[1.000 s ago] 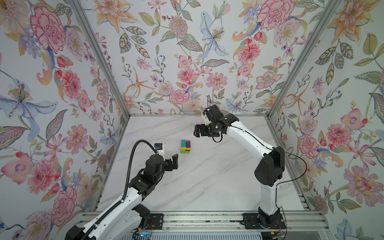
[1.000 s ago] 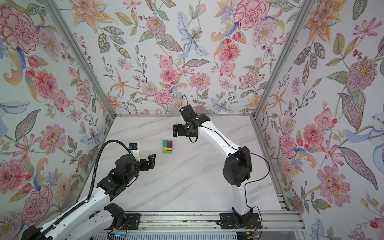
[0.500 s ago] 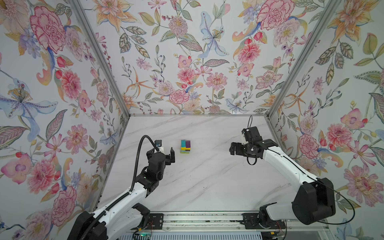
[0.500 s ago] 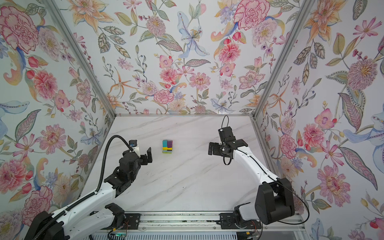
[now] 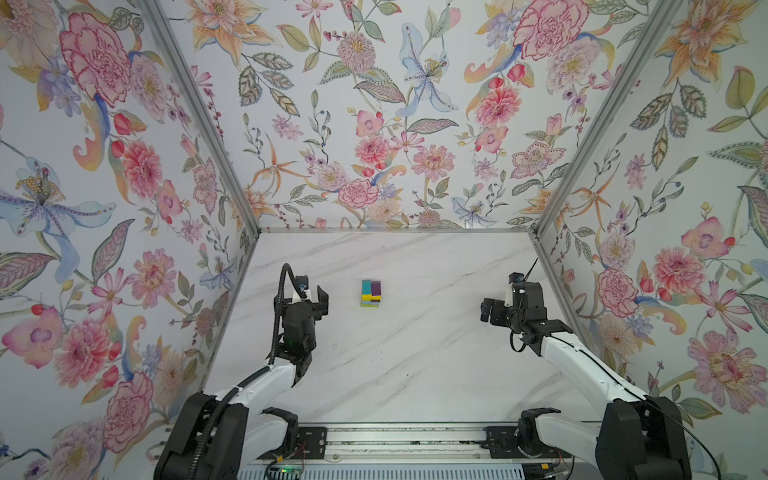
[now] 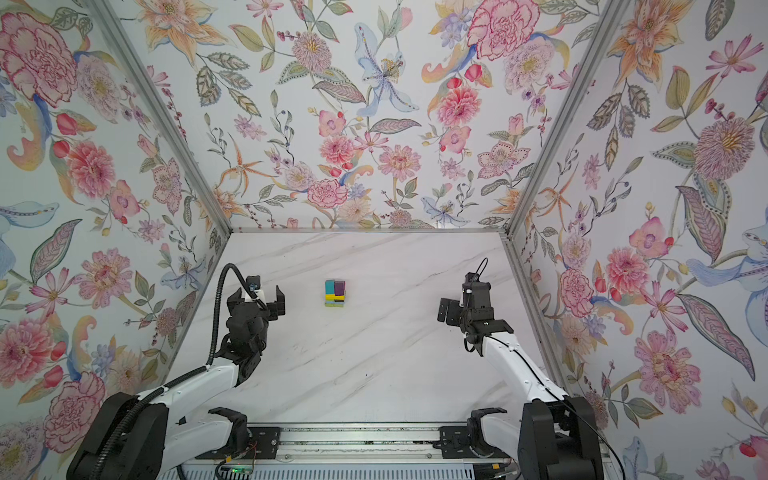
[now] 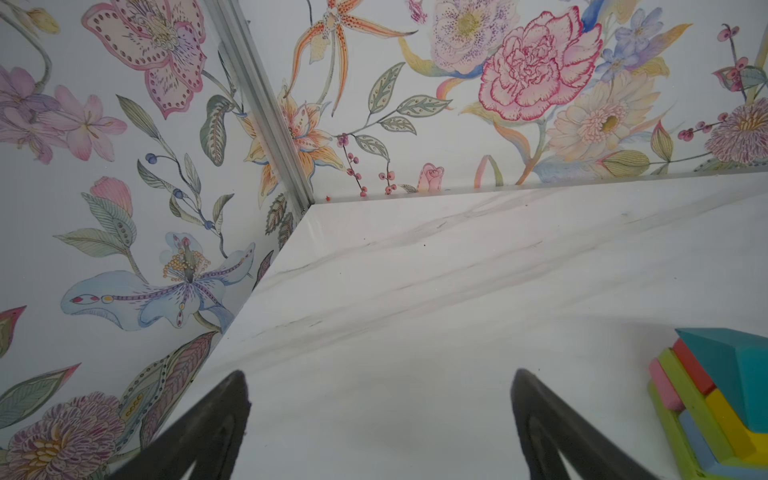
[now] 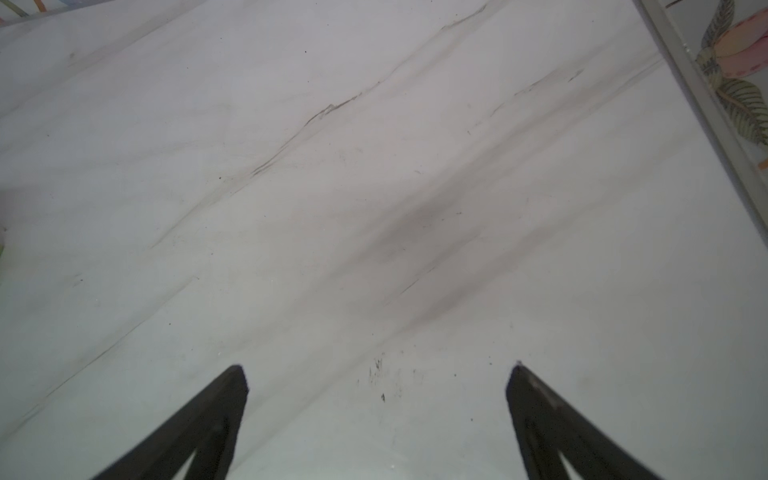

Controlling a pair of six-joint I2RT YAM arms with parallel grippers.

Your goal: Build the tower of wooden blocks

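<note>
My left gripper (image 6: 257, 297) hangs near the left wall (image 5: 124, 249), fingers spread wide on nothing, with bare table (image 5: 415, 365) ahead up to the back wall (image 5: 374, 124). To its right, near but apart, the tower (image 5: 370, 293) stands upright, a little left of the middle and clear of every edge. On top, the teal block (image 5: 366, 286) and purple block (image 5: 376, 287) lie side by side, long axes toward the back wall; the yellow block (image 5: 368, 297) beneath lies crosswise. Beyond is wide open table. My right gripper (image 5: 490, 309) hangs beside the right wall (image 5: 665, 249), fingers apart, empty.
</note>
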